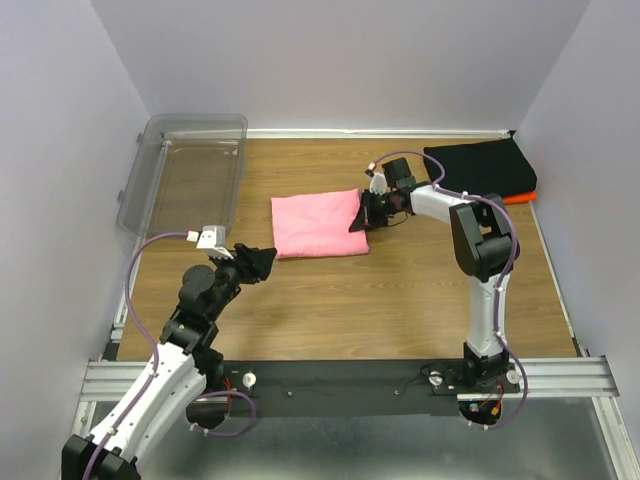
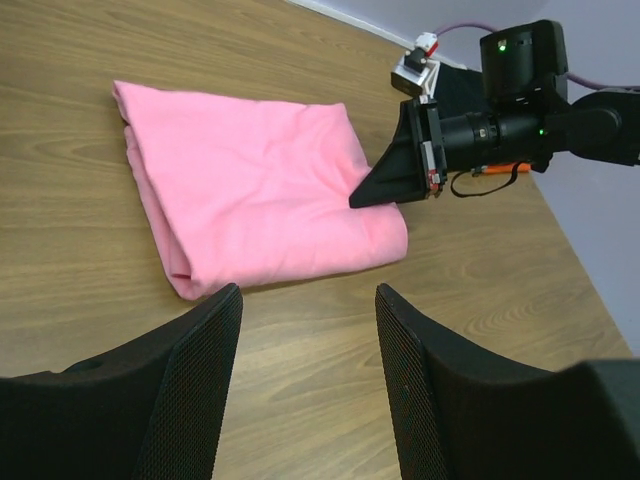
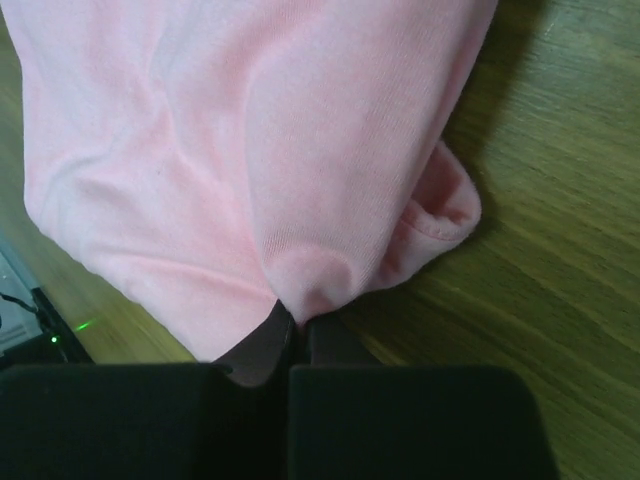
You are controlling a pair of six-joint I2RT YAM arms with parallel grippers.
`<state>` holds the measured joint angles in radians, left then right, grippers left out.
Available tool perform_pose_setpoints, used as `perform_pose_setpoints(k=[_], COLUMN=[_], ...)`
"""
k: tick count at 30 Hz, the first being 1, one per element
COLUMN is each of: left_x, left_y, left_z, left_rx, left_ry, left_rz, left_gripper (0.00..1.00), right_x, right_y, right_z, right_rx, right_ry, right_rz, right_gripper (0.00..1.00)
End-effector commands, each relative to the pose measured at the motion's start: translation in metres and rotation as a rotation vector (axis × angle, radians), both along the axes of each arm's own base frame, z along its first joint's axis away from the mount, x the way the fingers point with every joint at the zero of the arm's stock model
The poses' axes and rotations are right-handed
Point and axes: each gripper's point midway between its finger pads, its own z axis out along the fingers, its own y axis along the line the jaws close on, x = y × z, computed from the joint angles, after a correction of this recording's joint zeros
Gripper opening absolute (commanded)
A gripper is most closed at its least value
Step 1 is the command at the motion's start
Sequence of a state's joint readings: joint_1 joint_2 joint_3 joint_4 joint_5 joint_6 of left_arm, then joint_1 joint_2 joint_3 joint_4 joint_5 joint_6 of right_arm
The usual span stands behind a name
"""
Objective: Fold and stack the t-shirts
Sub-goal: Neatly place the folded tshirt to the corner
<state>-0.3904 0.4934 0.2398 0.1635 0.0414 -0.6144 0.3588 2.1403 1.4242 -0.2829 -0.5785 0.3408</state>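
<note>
A folded pink t-shirt (image 1: 315, 225) lies on the wooden table's middle; it also shows in the left wrist view (image 2: 250, 185) and the right wrist view (image 3: 250, 150). My right gripper (image 1: 360, 213) is shut on the pink shirt's right edge, pinching a fold of cloth (image 3: 305, 285); it also shows in the left wrist view (image 2: 372, 192). A folded black t-shirt (image 1: 480, 168) lies at the back right on top of an orange one (image 1: 520, 198). My left gripper (image 1: 262, 262) is open and empty, hovering near the pink shirt's front left corner, with its fingers (image 2: 200, 380) apart.
A clear plastic bin (image 1: 185, 172) stands at the back left. Bare wood table (image 1: 400, 300) lies in front of the pink shirt. Walls enclose the table on three sides.
</note>
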Motion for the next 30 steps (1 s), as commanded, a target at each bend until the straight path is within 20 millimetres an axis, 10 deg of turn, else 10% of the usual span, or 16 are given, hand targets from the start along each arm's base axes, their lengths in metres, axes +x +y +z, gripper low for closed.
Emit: perform_pose_setpoints(k=[1, 6, 30], left_x=[-0.004, -0.006, -0.012], left_y=[-0.006, -0.006, -0.007], left_z=[0.025, 0.02, 0.018], left_rx=[-0.079, -0.085, -0.097], left_ry=[-0.074, -0.068, -0.094], left_rz=[-0.027, -0.032, -0.047], left_gripper=[0.63, 0.64, 0.64], right_x=[-0.019, -0.009, 0.096], right_y=[-0.017, -0.029, -0.168], right_z=[-0.023, 0.031, 0.128], right_rx=[-0.001, 0.197, -0.536], right_ry=[0.112, 0.02, -0.406], right_rz=[0.033, 0.158, 0.145], right_gripper=[0.01, 0.01, 0.01])
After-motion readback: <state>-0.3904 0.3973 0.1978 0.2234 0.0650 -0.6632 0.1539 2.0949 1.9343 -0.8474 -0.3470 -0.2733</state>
